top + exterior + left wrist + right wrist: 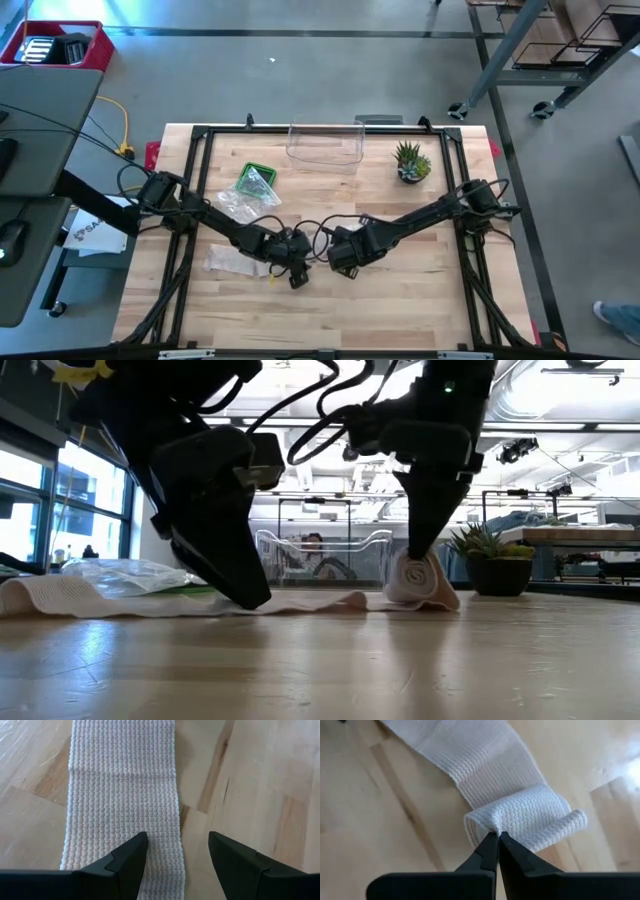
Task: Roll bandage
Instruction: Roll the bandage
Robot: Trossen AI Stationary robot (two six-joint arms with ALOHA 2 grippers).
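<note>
A white woven bandage lies flat across the wooden table, and its strip runs toward the table's left side. Its right end is wound into a small loose roll that rests on the wood. My right gripper is shut on that roll from above. My left gripper stands open over the flat strip to the left of the roll. One of its fingers is on the strip and the other is above bare wood beside it. My left gripper touches the flat strip with the tip of one finger, slanting down from the table's left. The strip lies flat on the table under it. My right gripper pinches the roll at one side edge between its two shut fingertips. The fingers point steeply down from above. The roll sits on the table, and the strip trails away from it to the left.
A clear plastic box and a potted plant stand at the far side. A green packet and crumpled clear wrapping lie at the far left. A black frame borders the table. Bare wood lies near the front edge.
</note>
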